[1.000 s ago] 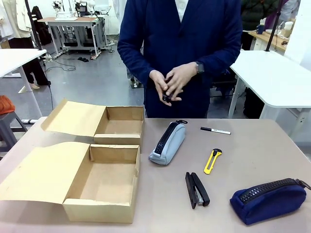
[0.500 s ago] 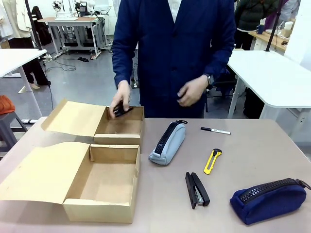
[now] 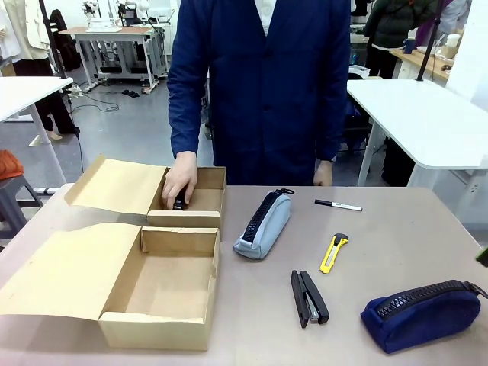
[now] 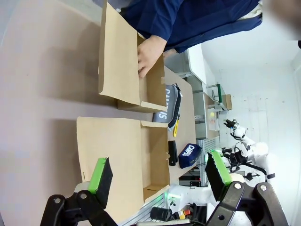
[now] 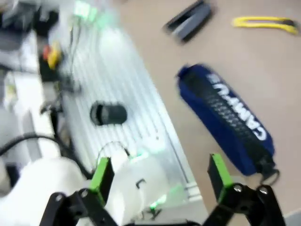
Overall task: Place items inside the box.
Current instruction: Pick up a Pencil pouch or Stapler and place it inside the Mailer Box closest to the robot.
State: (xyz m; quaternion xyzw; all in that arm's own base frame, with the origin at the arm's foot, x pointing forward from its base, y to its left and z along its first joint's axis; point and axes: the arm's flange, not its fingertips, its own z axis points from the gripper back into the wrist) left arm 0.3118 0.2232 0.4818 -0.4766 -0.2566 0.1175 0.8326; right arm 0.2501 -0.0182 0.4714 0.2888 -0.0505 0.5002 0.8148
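Note:
Two open cardboard boxes lie at the table's left: a far box (image 3: 206, 181) and a near box (image 3: 160, 286). A person's hand (image 3: 180, 181) reaches into the far box with a small black thing in its fingers. To the right lie the grey pencil case (image 3: 264, 223), black marker (image 3: 338, 205), yellow utility knife (image 3: 333, 252), black stapler (image 3: 308, 297) and navy pencil case (image 3: 419, 313). My left gripper (image 4: 159, 172) hangs open and empty, off the near box's (image 4: 122, 160) end. My right gripper (image 5: 160, 174) is open and empty, with the navy pencil case (image 5: 230, 117) just ahead of it.
The person stands at the table's far edge, the other hand (image 3: 323, 174) hanging down. Both box lids (image 3: 69, 267) lie spread to the left. The right wrist view is blurred and takes in the robot's base (image 5: 108, 113) beside the table's edge. White tables (image 3: 427, 122) stand behind.
The person's hands have parted. One swung over to the far box and lowered the small black thing into it, while the other dropped to the side. The items on the table have not moved.

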